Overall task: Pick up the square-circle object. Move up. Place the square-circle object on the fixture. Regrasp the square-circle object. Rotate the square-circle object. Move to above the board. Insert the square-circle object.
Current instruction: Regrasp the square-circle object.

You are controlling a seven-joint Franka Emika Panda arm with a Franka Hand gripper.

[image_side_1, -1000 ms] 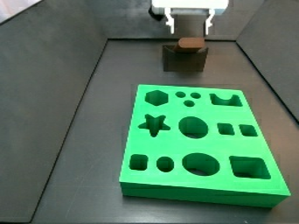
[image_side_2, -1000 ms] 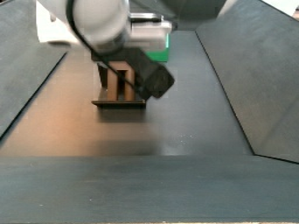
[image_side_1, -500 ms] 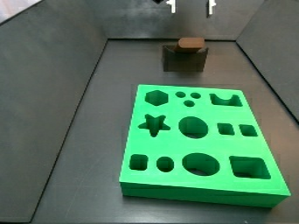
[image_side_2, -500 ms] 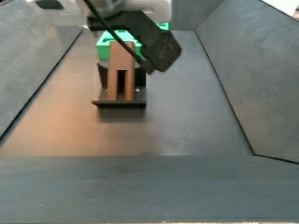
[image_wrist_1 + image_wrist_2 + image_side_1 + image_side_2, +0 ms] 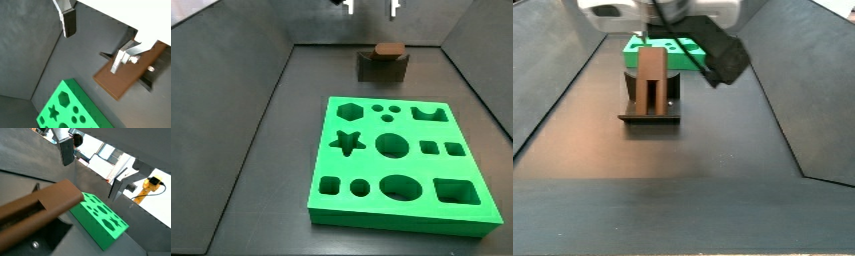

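The gripper point(image 5: 370, 7) is hanging with its fingers point(image 5: 67, 22) spread and gripping nothing, directly above the peg point(image 5: 384, 48), which is leaning at a slant in the fixture point(image 5: 378, 66) at the far wall, with the green board point(image 5: 402, 166) lying nearer and nothing blocking the drop.

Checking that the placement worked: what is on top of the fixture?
The square-circle object rests on the fixture; their contact is hidden. The gripper is open above, holding nothing.
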